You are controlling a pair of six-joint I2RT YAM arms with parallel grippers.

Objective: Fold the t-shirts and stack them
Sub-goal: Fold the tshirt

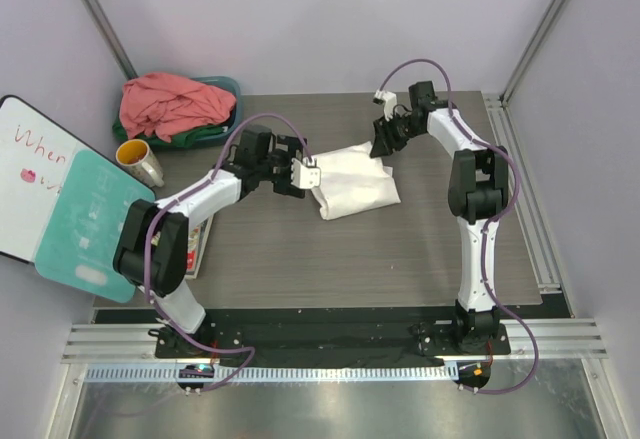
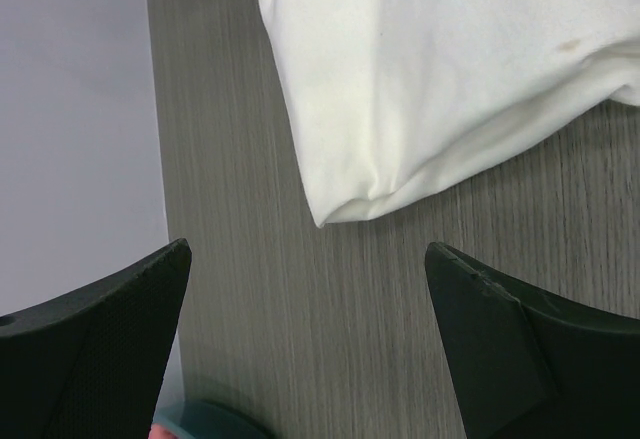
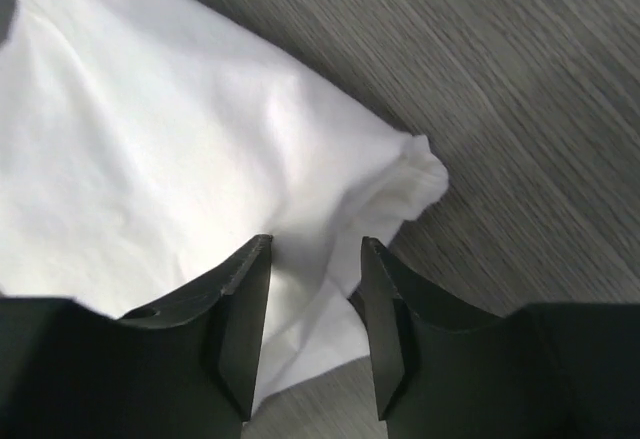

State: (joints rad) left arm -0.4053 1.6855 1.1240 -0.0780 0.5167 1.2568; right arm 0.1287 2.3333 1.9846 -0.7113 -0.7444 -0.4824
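Both grippers are seen open. On the right gripper (image 3: 315,251) the two dark fingers (image 3: 245,319) are parted by a narrow gap and nothing is pinched between them. White cloth is seen through the gap, but whether the pads touch it cannot be told. This gripper is placed over the far right corner of the white t-shirt (image 1: 355,184), next to a bunched tip of fabric that points toward the bare wood grain. The left gripper (image 2: 308,259) is spread wide, with only the surface of the table (image 1: 300,249) seen between its fingers, and no cloth is gripped. A folded corner of the white shirt is found just ahead of it, apart from both fingertips. From above, this gripper is seen at the shirt's left edge.

The white t-shirt is laid roughly folded near the middle of the table, between the two grippers. Soft creases and a small brownish speck are shown in the left wrist view. The salmon-pink t-shirt (image 1: 170,104) is heaped, crumpled, in the teal basin (image 1: 230,87) at the far left corner of the table. The dark green t-shirt (image 1: 200,137) is glimpsed beneath it at the basin's near side. A metal cup (image 1: 140,162) is stood just beside the basin. A whiteboard (image 1: 25,174) with red writing is leaned at the left edge, partly covered by a teal sheet (image 1: 85,224).
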